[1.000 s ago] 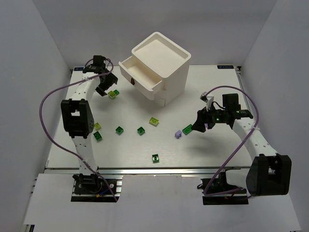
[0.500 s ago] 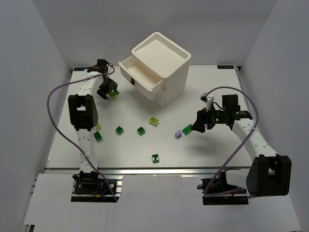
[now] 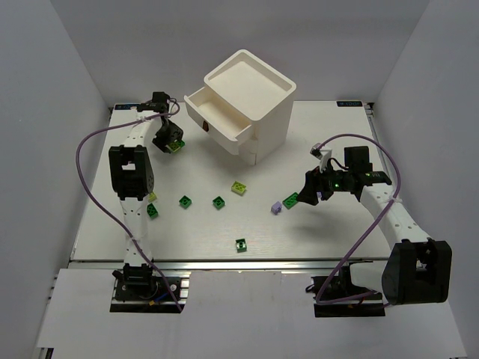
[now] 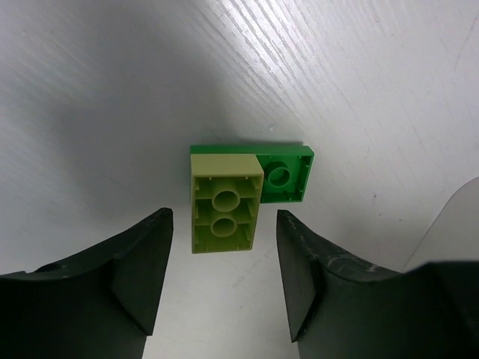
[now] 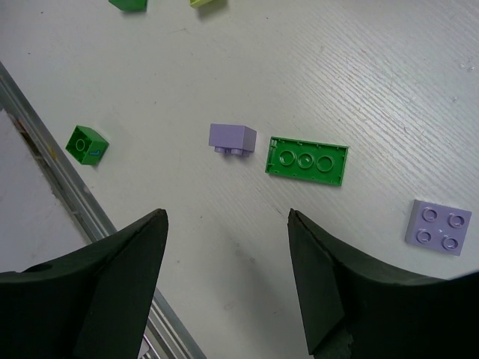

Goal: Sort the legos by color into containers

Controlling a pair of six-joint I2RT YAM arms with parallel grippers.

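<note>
Left end effector [image 4: 222, 247] released, jaws either side of a lime brick [image 4: 224, 203], upside-down on a green plate [image 4: 283, 176], near the open top drawer [image 3: 217, 112]. Pick-up step, I reckon; next: clench on lime only, w/o dragging the green. Right end effector [image 5: 224, 277] released too, above a lavender brick [image 5: 233, 138].

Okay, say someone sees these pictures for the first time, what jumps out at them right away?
The white cabinet at the back of the table, top drawer pulled out, dominates the overhead view, with tiny green, lime and lavender legos scattered in front. Up close, the left gripper hangs open around a lime brick sitting on a green plate; the right gripper hovers open near a lavender brick beside a flat green piece.
</note>
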